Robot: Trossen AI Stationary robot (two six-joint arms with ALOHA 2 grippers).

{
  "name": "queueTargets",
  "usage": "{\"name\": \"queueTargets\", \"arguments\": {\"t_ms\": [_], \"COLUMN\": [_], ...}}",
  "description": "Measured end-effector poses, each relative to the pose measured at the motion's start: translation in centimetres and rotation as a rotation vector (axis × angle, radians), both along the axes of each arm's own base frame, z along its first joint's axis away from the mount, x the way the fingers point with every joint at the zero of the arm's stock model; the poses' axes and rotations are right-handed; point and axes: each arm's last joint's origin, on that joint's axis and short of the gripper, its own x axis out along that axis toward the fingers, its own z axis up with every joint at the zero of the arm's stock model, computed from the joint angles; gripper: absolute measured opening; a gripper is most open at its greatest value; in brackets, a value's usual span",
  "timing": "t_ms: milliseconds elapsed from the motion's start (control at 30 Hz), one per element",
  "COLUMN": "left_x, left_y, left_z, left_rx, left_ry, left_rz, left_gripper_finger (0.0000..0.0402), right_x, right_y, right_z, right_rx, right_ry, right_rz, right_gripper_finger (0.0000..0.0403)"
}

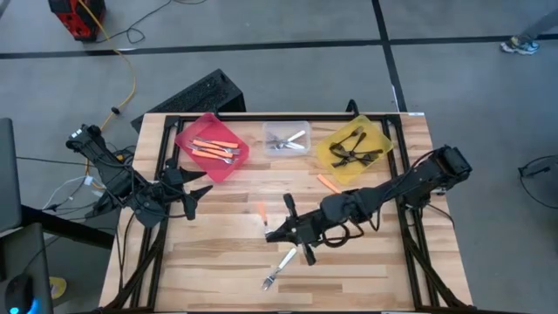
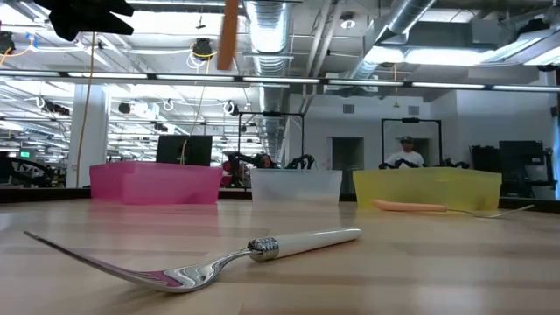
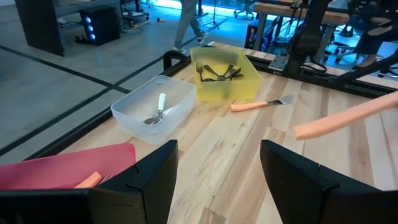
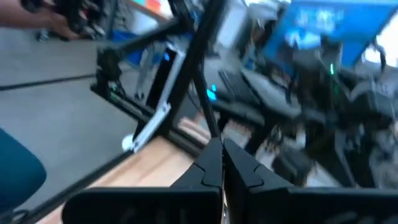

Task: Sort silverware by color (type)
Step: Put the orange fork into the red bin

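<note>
My right gripper [image 1: 270, 234] [image 4: 222, 163] hangs over the table's middle, pointing toward the left edge, shut on an orange-handled fork [image 1: 262, 212]. The fork's handle [image 2: 227, 35] shows in the low view and also in the left wrist view [image 3: 348, 117]. A white-handled fork [image 1: 281, 266] [image 2: 289, 245] lies flat near the near edge. Another orange-handled fork [image 1: 330, 182] [image 3: 255, 104] lies in front of the yellow bin. My left gripper [image 1: 199, 194] [image 3: 217, 168] waits open at the table's left side. My right gripper holds the orange-handled fork lifted clear of the table, and the orange handle [image 2: 227, 52] sticks out roughly level toward the far edge. The shut fingers [image 4: 208, 169] have the fork by its metal part.
Three bins stand along the far edge: a red one [image 1: 212, 146] with orange-handled forks, a clear one [image 1: 287, 139] with silver forks, and a yellow one [image 1: 353, 146] with dark forks. Bare wood [image 1: 209, 253] lies between the arms and the near edge, but for the white-handled fork.
</note>
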Motion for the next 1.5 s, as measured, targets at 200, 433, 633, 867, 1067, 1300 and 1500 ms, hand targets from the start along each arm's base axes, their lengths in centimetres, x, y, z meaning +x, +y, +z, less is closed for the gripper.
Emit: {"name": "queueTargets", "arguments": {"t_ms": [200,433,633,867,1067,1300,1500], "left_x": [0.0,0.0,-0.1,-0.1,-0.2,-0.2,-0.2], "left_y": [0.0,0.0,0.1,0.1,0.1,0.2,0.2], "left_z": [0.0,0.0,-0.1,-0.1,-0.2,-0.3,-0.3], "left_rx": [-0.005,0.000,0.014,0.032,0.041,0.052,0.052], "left_ry": [-0.005,-0.001,0.014,0.029,0.041,0.051,0.053], "left_rz": [-0.001,-0.001,0.000,-0.007,-0.008,-0.009,-0.011], "left_gripper_finger": [0.0212,0.0212,0.0212,0.0212,0.0212,0.0212,0.0212], "right_x": [0.6,1.7,3.6,6.8,9.3,12.3,14.4], "right_y": [-1.7,-5.6,-9.0,-12.6,-16.1,-19.6,-21.6], "right_z": [1.0,2.0,0.4,-3.9,-5.7,-6.7,-7.2], "right_rx": [-0.001,0.050,0.083,0.088,0.135,0.202,0.207], "right_ry": [-0.115,-0.257,-0.319,-0.321,-0.301,-0.286,-0.277], "right_rz": [0.012,0.051,0.033,-0.001,-0.034,0.003,-0.028], "right_gripper_finger": [0.0018,0.0018,0.0018,0.0018,0.0018,0.0018,0.0018]}}
